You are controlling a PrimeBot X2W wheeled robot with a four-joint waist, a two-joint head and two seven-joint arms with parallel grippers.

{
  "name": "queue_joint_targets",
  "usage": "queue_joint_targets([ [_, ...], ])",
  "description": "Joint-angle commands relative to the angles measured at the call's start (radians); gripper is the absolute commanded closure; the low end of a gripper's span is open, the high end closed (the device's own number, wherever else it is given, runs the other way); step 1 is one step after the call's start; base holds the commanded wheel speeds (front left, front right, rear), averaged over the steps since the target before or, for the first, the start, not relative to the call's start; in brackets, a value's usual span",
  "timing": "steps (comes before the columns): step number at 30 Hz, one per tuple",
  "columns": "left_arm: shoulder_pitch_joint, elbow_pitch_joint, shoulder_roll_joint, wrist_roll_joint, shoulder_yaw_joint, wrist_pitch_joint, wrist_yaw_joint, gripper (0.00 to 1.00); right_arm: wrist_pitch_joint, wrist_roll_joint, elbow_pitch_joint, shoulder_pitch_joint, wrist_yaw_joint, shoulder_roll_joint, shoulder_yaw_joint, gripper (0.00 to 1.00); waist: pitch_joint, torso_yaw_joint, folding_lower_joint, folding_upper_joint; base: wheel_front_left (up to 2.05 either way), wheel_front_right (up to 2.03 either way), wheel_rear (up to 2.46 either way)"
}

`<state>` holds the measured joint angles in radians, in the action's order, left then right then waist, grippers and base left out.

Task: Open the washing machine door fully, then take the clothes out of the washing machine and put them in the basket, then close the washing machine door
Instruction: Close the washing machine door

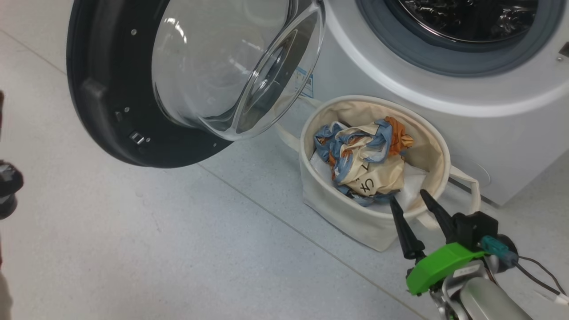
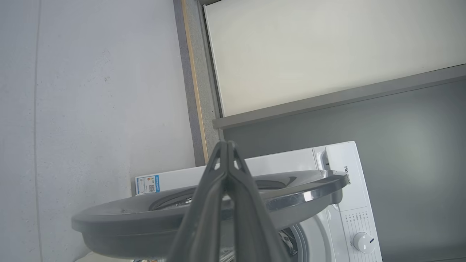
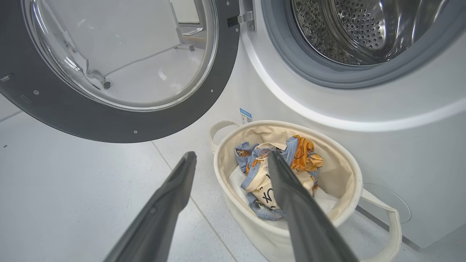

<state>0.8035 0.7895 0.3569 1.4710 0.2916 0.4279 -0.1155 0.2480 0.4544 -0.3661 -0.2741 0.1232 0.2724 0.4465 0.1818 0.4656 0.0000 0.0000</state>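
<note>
The washing machine door (image 1: 111, 115) stands swung open to the left, its black rim and domed glass facing me. The white washing machine (image 1: 400, 89) shows its grey ring and bare steel drum (image 3: 356, 29). The cream basket (image 1: 440, 146) sits on the floor against the machine's front. In it lie the crumpled clothes (image 1: 369, 151), blue, orange and cream with black lettering. My right gripper (image 1: 409, 198) hovers open at the basket's near rim with nothing between its fingers; its wrist view shows the gripper (image 3: 232, 154) above that rim. My left gripper (image 2: 226, 143) is shut and empty, near the door's edge (image 2: 309, 196).
Plain white fabric (image 3: 327, 200) lies under the clothes in the basket. Pale tiled floor (image 1: 178, 249) spreads to the left and front. A dark part of my left arm (image 1: 6, 189) shows at the left edge. The machine's control knob (image 2: 364, 242) faces the left wrist camera.
</note>
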Motion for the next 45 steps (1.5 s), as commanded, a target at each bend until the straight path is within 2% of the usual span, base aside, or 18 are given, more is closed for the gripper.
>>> queue_joint_targets([
  [1, 0.045, -0.027, 0.047, -0.007, 0.013, -0.003, -0.012, 1.00, 0.002, -0.009, 0.036, 0.011, 0.008, 0.014, 0.007, 0.00, 0.000, -0.003, 0.0000, 0.0000, 0.00, 0.00, 0.00],
  [16, 0.033, -0.092, -0.017, -0.001, -0.079, 0.049, -0.015, 1.00, -0.028, -0.024, 0.077, 0.039, 0.008, 0.014, -0.017, 0.00, -0.010, -0.022, 0.0000, 0.0000, 0.00, 0.00, 0.00],
  [23, -0.009, -0.140, -0.048, -0.002, -0.139, 0.056, -0.015, 1.00, -0.025, -0.016, 0.060, 0.050, 0.008, 0.003, 0.001, 0.00, -0.057, -0.027, 0.0000, 0.0000, 0.00, 0.00, 0.00],
  [45, -0.136, -0.214, -0.049, -0.002, -0.263, 0.059, -0.015, 1.00, 0.008, 0.037, -0.014, 0.065, 0.008, -0.049, 0.053, 0.00, -0.190, -0.045, 0.0000, 0.0000, 0.00, 0.00, 0.00],
])
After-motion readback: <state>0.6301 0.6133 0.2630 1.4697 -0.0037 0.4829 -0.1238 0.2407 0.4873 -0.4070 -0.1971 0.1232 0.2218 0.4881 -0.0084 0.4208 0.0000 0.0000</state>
